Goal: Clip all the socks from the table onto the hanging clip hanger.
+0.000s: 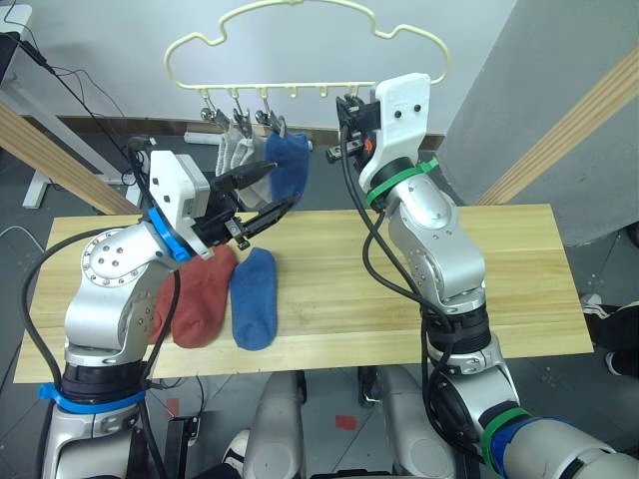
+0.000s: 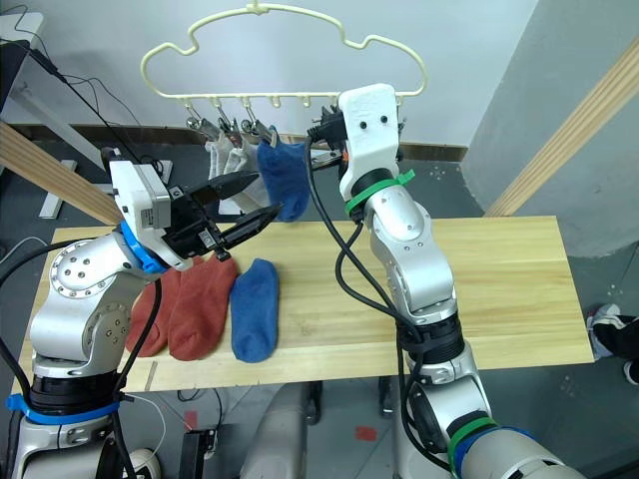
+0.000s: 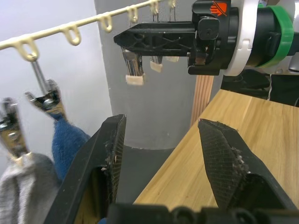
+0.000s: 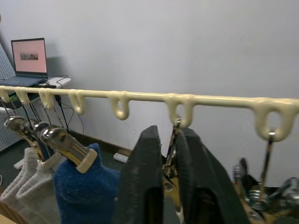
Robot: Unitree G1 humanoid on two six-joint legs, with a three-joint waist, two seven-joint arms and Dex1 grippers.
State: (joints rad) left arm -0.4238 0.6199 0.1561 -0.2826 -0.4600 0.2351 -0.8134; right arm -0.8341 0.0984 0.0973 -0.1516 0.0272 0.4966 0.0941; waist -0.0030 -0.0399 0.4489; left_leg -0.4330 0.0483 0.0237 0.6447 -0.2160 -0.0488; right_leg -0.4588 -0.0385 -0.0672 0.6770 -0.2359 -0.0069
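**Three socks hung, three left on the table**

The thin pale-yellow wire clip hanger [image 1: 310, 60] with its wavy top hangs at 12 o'clock above the long light wooden plank table [image 1: 519, 289]. Two light grey ankle socks [image 1: 236, 150] and one blue ankle sock [image 1: 290, 165] already dangle from the clips at its left end, so I judge the job about half done. On the table, at about 8 o'clock, lie a second blue sock [image 1: 256, 297] and, touching it at its 9 o'clock side, two rust-red socks [image 1: 203, 295], the farther one partly hidden behind the left arm.

The left gripper [image 1: 262, 196] hovers over the table's far edge just below the hung blue sock, its two black fingers spread apart and holding nothing. The right gripper [image 4: 169, 186] is raised to the hanger bar, its fingers pinched on a small metal clip [image 4: 174, 154], seemingly pressing it ready for the next sock.

The clips toward the hanger's right end hang free. The table's right half lies bare, giving open room there, while the left arm crowds the remaining socks near the table's left and near edges.
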